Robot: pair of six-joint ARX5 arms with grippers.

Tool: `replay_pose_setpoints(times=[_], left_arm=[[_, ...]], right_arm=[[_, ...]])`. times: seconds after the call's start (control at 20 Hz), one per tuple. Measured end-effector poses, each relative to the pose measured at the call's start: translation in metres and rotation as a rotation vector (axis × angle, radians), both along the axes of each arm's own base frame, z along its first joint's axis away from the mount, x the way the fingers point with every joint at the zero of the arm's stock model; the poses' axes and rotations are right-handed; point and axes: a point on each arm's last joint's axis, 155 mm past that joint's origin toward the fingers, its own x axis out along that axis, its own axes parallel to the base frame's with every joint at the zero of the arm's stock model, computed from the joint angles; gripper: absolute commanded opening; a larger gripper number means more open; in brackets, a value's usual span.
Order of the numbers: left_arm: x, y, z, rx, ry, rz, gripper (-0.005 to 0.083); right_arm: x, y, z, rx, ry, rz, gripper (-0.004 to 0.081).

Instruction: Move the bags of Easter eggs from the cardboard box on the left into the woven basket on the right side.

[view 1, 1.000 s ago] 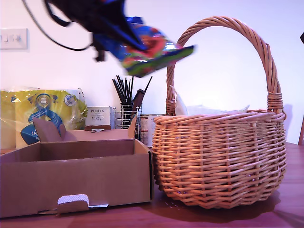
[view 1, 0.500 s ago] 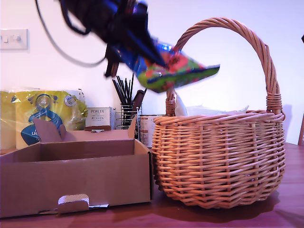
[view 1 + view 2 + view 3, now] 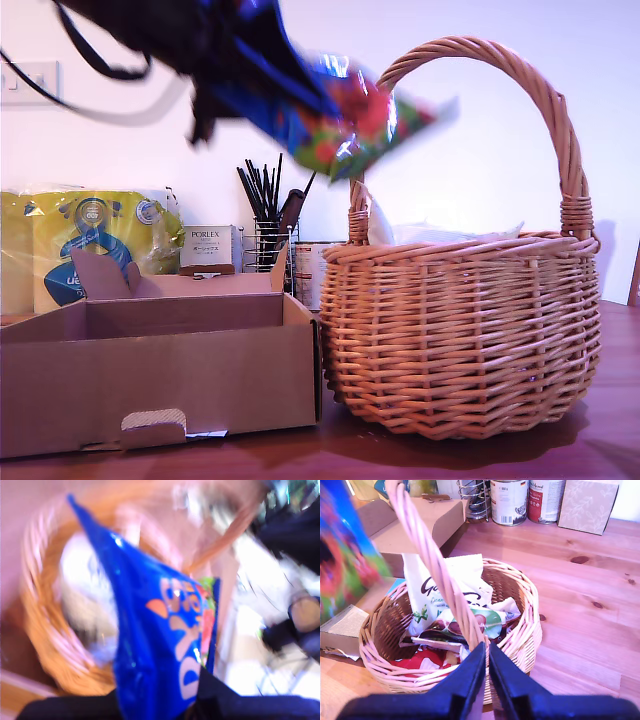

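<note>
My first gripper (image 3: 192,692), an end effector seen only as a dark edge in the first wrist view, is clamped on the blue bag (image 3: 335,120), which hangs blurred over the woven basket (image 3: 460,330). In the exterior view the arm (image 3: 170,35) comes in from the upper left, and the bag's tip now overlaps the arch of the basket handle (image 3: 540,95); half a second ago the bag sat lower and pointed further toward that view's right.

My second gripper (image 3: 486,680) is seen above the basket with its fingers (image 3: 470,677) pressed together and nothing between them. Below it the white bag with green print (image 3: 442,587), the spotted bag (image 3: 470,622) and the red-and-white bag (image 3: 422,660) lie inside the basket.

The cardboard box (image 3: 150,360) stands on the wooden surface (image 3: 580,605) just beside the basket, on the exterior view's left. Box and basket are unmoved. Behind the box are the yellow pack (image 3: 85,245), the Porlex carton (image 3: 207,245) and the wire holder (image 3: 268,240).
</note>
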Motion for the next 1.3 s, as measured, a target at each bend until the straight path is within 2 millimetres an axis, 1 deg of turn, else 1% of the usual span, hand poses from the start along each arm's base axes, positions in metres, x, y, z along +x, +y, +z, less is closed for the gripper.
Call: replay_pose_setpoints(times=[0.05,0.1,0.25,0.3,0.35,0.4,0.55,0.6,0.75,0.85,0.95,1.15,1.3], left_arm=[[0.002,0.002,0.004,-0.040,-0.002,0.050,0.0026],[0.003,0.005,0.001,-0.064,-0.006,0.095,0.0026],[0.000,0.009,-0.032,-0.082,0.005,0.198,0.0026],[-0.004,0.005,-0.041,-0.097,0.027,0.224,0.0026],[-0.008,0.000,-0.043,-0.123,0.018,0.240,0.0026],[-0.012,-0.007,-0.040,-0.155,0.005,0.255,0.0026],[-0.013,-0.023,-0.017,-0.222,-0.067,0.325,0.0026],[-0.014,-0.025,-0.013,-0.228,-0.087,0.345,0.0026],[-0.003,-0.022,-0.011,-0.216,-0.141,0.455,0.0026],[0.002,-0.027,-0.006,-0.253,-0.164,0.465,0.0025],[0.009,-0.035,-0.011,-0.277,-0.168,0.469,0.0024],[0.016,-0.044,-0.041,-0.255,-0.114,0.487,0.0024],[0.016,-0.055,-0.045,-0.263,-0.106,0.458,0.0024]], right_arm=[[0.000,0.000,0.000,0.000,0.000,0.000,-0.0012],[0.000,0.000,0.000,0.000,0.000,0.000,-0.0012],[0.000,0.000,0.000,0.000,0.001,0.000,-0.0012],[0.000,0.000,0.000,-0.001,0.001,0.000,-0.0012],[0.000,0.000,-0.001,-0.002,0.003,0.000,-0.0012],[-0.001,0.000,-0.002,-0.003,0.007,0.000,-0.0012],[-0.001,0.000,-0.002,-0.004,0.010,0.000,-0.0012],[-0.001,0.000,-0.002,-0.004,0.010,0.000,-0.0012],[-0.001,0.000,-0.002,-0.004,0.010,0.001,-0.0012],[-0.001,0.000,-0.002,-0.003,0.010,0.003,-0.0012],[-0.001,0.000,-0.002,-0.002,0.011,0.004,-0.0012],[-0.002,0.001,-0.002,-0.001,0.011,0.007,-0.0012],[-0.002,0.001,-0.002,0.000,0.011,0.007,-0.0012]])
